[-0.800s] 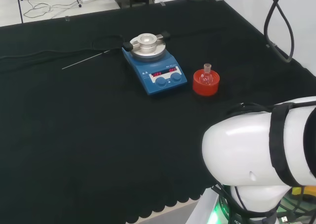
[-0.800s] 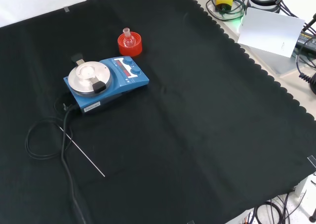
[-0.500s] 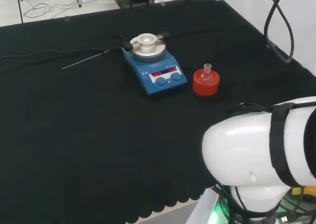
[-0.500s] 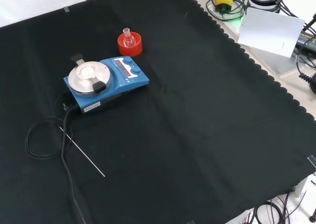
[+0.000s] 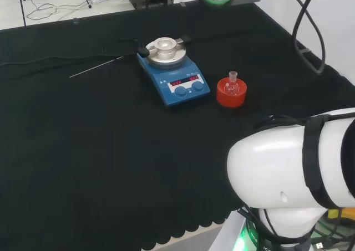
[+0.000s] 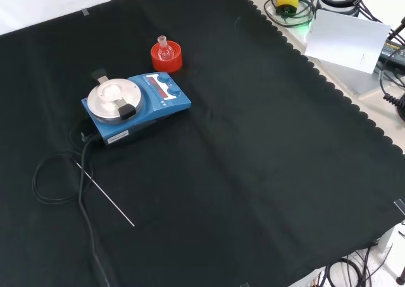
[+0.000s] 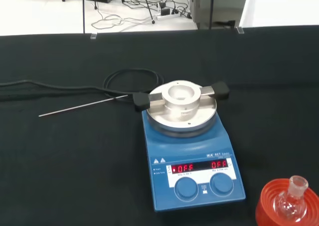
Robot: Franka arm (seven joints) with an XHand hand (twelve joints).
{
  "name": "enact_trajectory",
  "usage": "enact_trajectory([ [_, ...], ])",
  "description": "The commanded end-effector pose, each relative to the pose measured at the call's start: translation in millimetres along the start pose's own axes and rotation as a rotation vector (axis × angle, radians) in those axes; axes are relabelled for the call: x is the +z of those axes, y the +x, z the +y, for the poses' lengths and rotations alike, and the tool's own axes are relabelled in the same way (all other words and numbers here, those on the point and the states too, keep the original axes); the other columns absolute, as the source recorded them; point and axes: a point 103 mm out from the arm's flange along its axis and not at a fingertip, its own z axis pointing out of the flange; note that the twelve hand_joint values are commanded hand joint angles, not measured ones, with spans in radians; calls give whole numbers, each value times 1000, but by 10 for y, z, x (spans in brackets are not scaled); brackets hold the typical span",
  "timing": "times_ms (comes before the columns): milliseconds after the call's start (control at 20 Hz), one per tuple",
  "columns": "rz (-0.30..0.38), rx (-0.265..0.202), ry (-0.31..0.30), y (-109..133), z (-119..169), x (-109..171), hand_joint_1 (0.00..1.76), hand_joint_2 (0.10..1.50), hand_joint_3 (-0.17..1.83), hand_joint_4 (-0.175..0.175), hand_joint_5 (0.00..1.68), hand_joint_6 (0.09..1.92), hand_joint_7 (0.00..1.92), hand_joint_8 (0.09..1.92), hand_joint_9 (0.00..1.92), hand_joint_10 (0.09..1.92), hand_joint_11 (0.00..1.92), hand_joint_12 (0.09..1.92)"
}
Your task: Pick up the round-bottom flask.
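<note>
In the head view, the arm's white link [image 5: 294, 179] sits nearest, above the black-clothed surface [image 5: 83, 151]. Beyond it, a small clear round-bottom flask [image 5: 232, 85] stands upright, neck up, in a red ribbed ring stand [image 5: 231, 93] that likely keeps its curved base from rolling. The stand sits just right of the blue hotplate stirrer [image 5: 173, 76]. Left of the stirrer lies a thin metal probe [image 5: 97, 67] on its cable. Whether the hand is spread or closed cannot be told.

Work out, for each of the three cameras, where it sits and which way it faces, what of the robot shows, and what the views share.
Head view: behind and above the base, looking over the white arm link at the bench.
Front view: opposite, looking down on the black cloth.
Wrist view: close on the blue hotplate stirrer.
Shared: round-bottom flask upright in its red ribbed stand, beside the stirrer.
</note>
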Motion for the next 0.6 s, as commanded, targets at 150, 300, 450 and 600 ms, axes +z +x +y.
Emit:
enact_trajectory([
  [150,29,52,19,-75,156,339,79,1289,321,-32,335,411,7,568,146,711,0,1282],
  [300,45,89,32,-215,246,509,83,1291,316,-33,337,409,10,569,150,713,0,1283],
  [450,55,124,49,-379,363,686,95,1294,302,-33,343,403,13,570,154,713,0,1285],
  [600,62,144,60,-509,506,866,114,1292,293,-34,349,403,16,571,157,713,0,1286],
])
